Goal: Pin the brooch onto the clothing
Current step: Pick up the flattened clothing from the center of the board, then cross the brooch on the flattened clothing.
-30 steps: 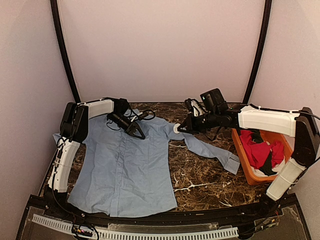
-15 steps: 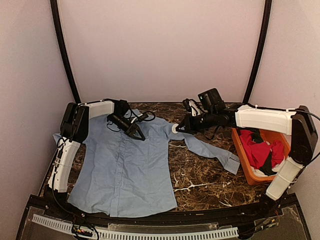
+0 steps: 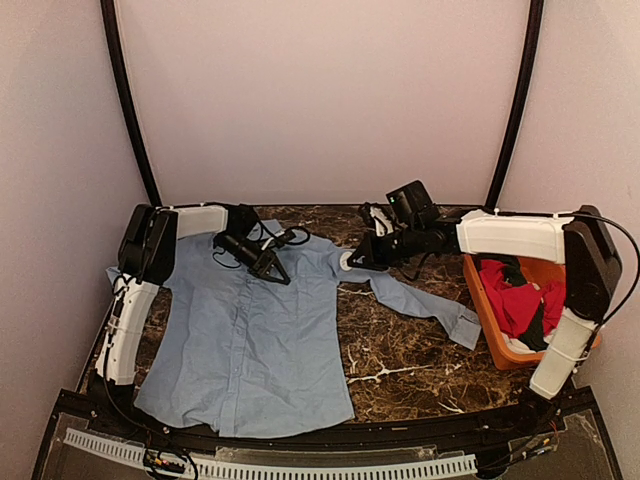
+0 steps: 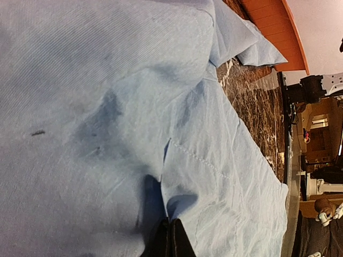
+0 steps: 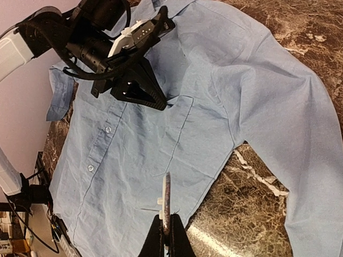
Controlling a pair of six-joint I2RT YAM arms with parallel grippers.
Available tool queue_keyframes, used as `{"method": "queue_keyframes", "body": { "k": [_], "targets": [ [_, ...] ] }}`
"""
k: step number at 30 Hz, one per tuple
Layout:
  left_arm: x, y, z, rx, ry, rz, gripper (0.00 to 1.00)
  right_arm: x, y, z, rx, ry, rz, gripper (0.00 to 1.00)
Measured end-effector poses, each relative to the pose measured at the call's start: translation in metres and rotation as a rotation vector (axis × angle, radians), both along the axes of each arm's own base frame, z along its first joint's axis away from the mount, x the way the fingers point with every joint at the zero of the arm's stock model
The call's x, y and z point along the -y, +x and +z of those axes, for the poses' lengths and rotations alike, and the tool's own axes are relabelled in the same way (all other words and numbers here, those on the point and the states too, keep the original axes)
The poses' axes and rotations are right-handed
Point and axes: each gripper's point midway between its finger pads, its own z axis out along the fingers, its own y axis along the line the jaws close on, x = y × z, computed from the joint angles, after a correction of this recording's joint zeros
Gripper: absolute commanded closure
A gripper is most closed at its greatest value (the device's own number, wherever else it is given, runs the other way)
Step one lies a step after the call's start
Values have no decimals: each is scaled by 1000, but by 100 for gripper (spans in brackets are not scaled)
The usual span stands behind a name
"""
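**Top external view.** The left gripper (image 3: 272, 268) rests on the chest of the light blue shirt (image 3: 250, 350). The shirt lies spread front up over the left half of the marble table (image 3: 400, 350), collar far and hem near. We see the gripper's fingers drawn together to a point on the cloth. The right gripper (image 3: 352, 260) hangs at the shirt's right shoulder, closed on the brooch (image 3: 346, 260), a small white disc. An orange bin (image 3: 485, 320) at the right edge holds a red garment (image 3: 520, 300). At this size we cannot make out finer detail at either pair of fingertips.

**Left wrist view.** The two dark fingers (image 4: 179, 243) meet with no gap at the bottom edge. They pinch a raised fold of the shirt beside the stitched pocket (image 4: 214, 182). Only their tips show; the frame cuts off the rest. A shadow left of the fold hides the cloth beneath it.

**Right wrist view.** The fingers (image 5: 155, 241) are clamped on the lower rim of the brooch. We see it edge-on as a thin pale disc with a small white tab on its left. Its face and pin are hard to make out. It hangs over the shirt's side seam below the sleeve; we cannot tell whether it touches the cloth. Farther off, the left gripper's closed tips touch the pocket's upper corner.
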Motion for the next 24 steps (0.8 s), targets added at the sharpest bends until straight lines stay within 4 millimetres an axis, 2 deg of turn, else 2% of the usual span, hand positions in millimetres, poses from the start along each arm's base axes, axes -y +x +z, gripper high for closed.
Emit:
{"method": "queue_keyframes", "body": {
  "k": [4, 10, 15, 20, 24],
  "targets": [
    [-2, -17, 7, -28, 7, 33, 99, -9, 11, -15, -5, -17, 12, 100],
    [12, -32, 49, 51, 10, 48, 99, -25, 29, -35, -23, -25, 21, 100],
    [29, -57, 80, 116, 3, 30, 99, -40, 39, -39, -10, -24, 29, 100],
    [34, -77, 89, 117, -4, 38, 99, -55, 33, -34, 44, -30, 77, 100],
    [31, -79, 95, 118, -9, 66, 99, -66, 24, -32, 86, -20, 128, 100]
  ]
}}
